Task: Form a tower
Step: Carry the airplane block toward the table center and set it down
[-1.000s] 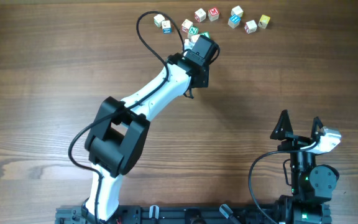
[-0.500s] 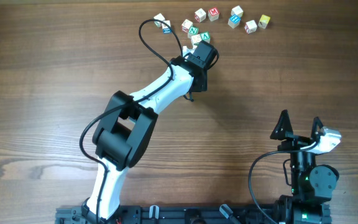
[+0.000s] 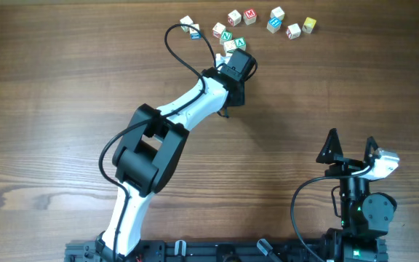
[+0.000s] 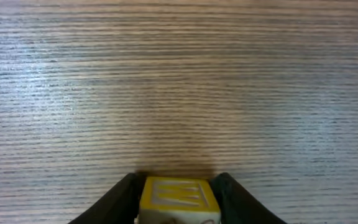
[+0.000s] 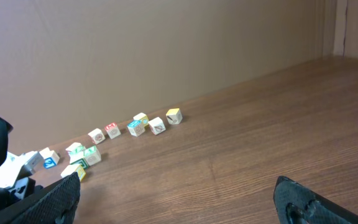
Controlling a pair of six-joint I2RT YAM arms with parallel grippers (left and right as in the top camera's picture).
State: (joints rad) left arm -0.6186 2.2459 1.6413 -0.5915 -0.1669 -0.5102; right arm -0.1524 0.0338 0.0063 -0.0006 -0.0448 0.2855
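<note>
In the left wrist view a yellow-edged letter cube (image 4: 179, 194) sits between the black fingers of my left gripper (image 4: 179, 186). Both fingers lie close along its sides, and contact is unclear. Overhead, the left gripper (image 3: 231, 49) is over bare table just in front of a cluster of cubes, beside a green-marked cube (image 3: 240, 42). Its head hides what lies under it, so no tower can be made out. My right gripper (image 3: 351, 142) rests near the front right, open and empty, with its fingers (image 5: 61, 199) spread wide and far from the cubes.
Several loose letter cubes lie along the far edge: a red-marked one (image 3: 250, 14), a blue one (image 3: 273, 25), a yellow one (image 3: 309, 25) and a white-and-blue pair (image 3: 190, 27). A black cable (image 3: 177, 40) loops over the left arm.
The left arm's elbow has swung to the right and farther from me. Its gripper head shifted slightly, uncovering the green-marked cube beside it. The right arm has not moved.
</note>
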